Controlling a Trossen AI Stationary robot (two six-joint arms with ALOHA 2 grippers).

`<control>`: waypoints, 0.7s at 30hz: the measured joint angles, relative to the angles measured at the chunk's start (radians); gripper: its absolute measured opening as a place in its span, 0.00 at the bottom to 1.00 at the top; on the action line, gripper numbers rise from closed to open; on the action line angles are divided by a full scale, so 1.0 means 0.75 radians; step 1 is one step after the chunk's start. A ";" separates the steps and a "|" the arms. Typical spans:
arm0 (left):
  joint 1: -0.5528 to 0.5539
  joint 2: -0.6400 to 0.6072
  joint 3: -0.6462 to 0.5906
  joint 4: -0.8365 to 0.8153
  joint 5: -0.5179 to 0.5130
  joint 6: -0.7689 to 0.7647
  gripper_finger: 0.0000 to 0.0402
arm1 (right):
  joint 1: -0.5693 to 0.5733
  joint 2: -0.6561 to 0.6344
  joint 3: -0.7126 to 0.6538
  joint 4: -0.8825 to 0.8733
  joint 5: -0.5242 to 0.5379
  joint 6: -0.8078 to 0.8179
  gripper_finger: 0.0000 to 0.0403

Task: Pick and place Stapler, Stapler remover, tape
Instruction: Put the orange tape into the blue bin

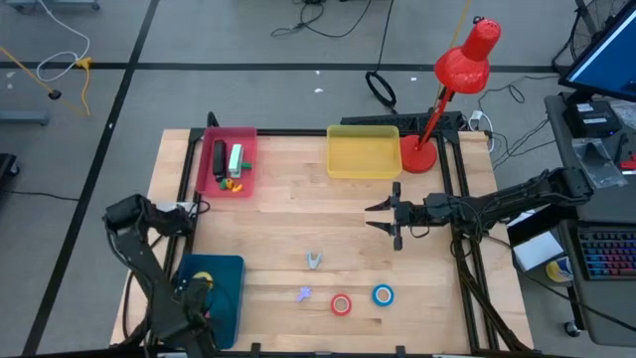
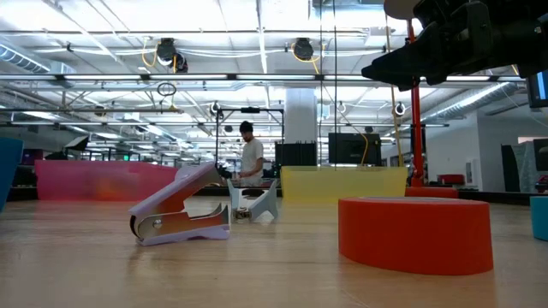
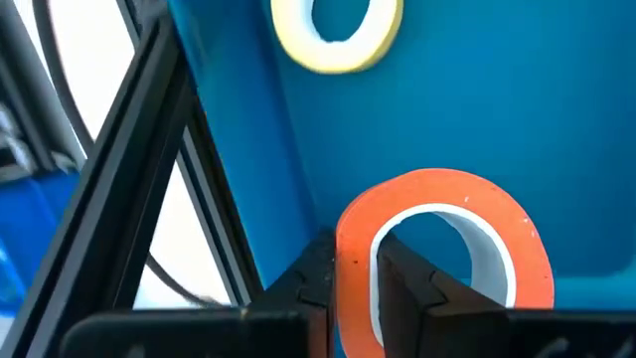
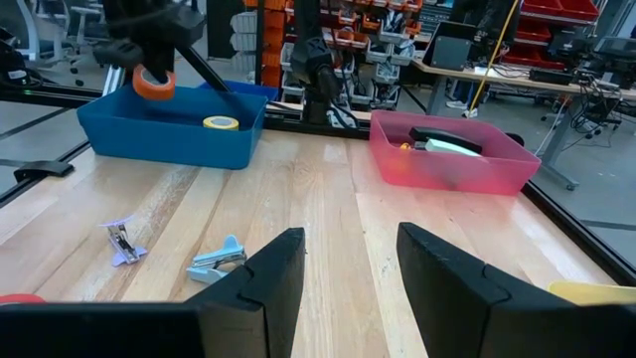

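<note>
The pale wooden table carries three trays. The left end effector hangs over the deep blue plastic tray, pinched tight on the wall of an orange-red tape roll with a white core; a yellow tape roll already lies on the tray floor just beyond it. My reading is that the step in hand is the drop of this roll, so the next move calls for parting the fingers low over the tray and lifting clear.

The right end effector waits over the middle of the table, fingers partly open and holding nothing. The empty yellow plastic tray lies just beside it, and the pink plastic tray, holding a dark stapler and other small things, lies well away from it. On the table between the two end effectors lie a red tape roll, a blue tape roll, a pale blue staple remover and a lilac staple remover, all yet to be sorted.

No brand, label or writing can be read.
</note>
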 joint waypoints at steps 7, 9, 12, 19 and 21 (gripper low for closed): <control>0.001 0.134 0.000 -0.038 0.009 0.247 0.10 | 0.000 0.000 0.000 0.000 0.000 0.002 0.39; 0.001 0.159 0.000 -0.038 0.009 0.289 0.10 | 0.000 0.000 0.000 0.001 0.000 0.002 0.39; 0.001 0.179 0.000 -0.037 0.009 0.337 0.10 | 0.000 0.000 0.000 0.001 0.000 0.002 0.39; -0.011 0.182 0.000 -0.039 -0.049 0.414 0.10 | 0.000 0.000 -0.001 0.016 0.000 0.039 0.39; -0.015 0.182 -0.001 -0.039 -0.060 0.435 0.10 | 0.000 0.000 -0.001 0.017 0.000 0.040 0.39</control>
